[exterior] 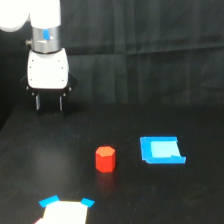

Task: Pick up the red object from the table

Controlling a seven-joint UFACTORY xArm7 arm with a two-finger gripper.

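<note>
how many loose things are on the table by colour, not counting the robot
Red: 1, the red block
Blue: 0, the flat blue sheet is taped down
White with blue corners: 1, a piece cut off by the bottom edge
Total: 2

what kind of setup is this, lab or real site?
Likely a lab test bench: a matte black cloth-like table and backdrop, a white robot arm, and only props, a small orange-red hexagonal block and a flat light-blue sheet taped down with blue tape.
</note>
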